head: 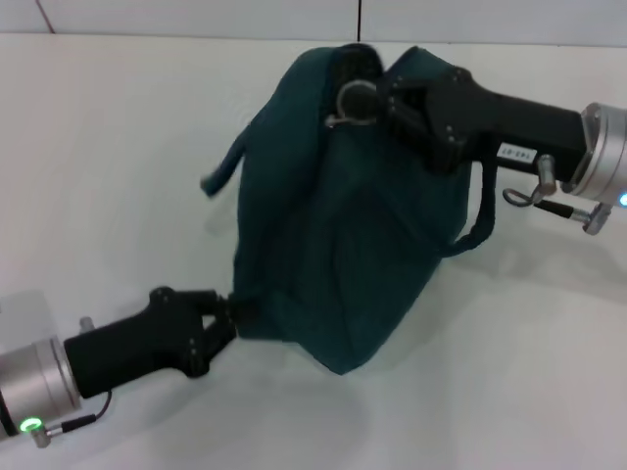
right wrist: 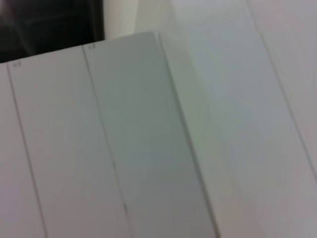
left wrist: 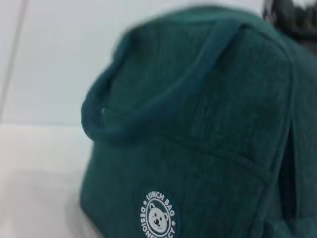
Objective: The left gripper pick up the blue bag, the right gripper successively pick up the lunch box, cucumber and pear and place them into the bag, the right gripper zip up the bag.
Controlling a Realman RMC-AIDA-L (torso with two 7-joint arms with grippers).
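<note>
Nearest the robot, the left pincer [head: 227,315] reaches in from the lower left of the head view and is clenched on the lower near corner of the blue bag [head: 343,245], pinning that end just above the white tabletop [head: 118,147]. From that corner the bag rises up and away, bulging and closed along most of its visible body, so the lunch box, cucumber and pear are judged to be inside already; none of them shows anywhere. One carry strap [head: 223,168] loops out on the bag's left side, and in the left wrist view the bag's side panel fills the picture with a round bear logo [left wrist: 158,217] near its lower edge. Farthest off, at the bag's top end, the right pincer [head: 384,98] comes in from the right and sits against a metal ring [head: 355,101] that looks like the zipper pull; whether it is clamped on the ring cannot be told. The step in hand looks like the zipping. The bag's long axis runs from the left pincer's held corner up to the right pincer, so a pull along the zipper line is braced by the opposite grip.
</note>
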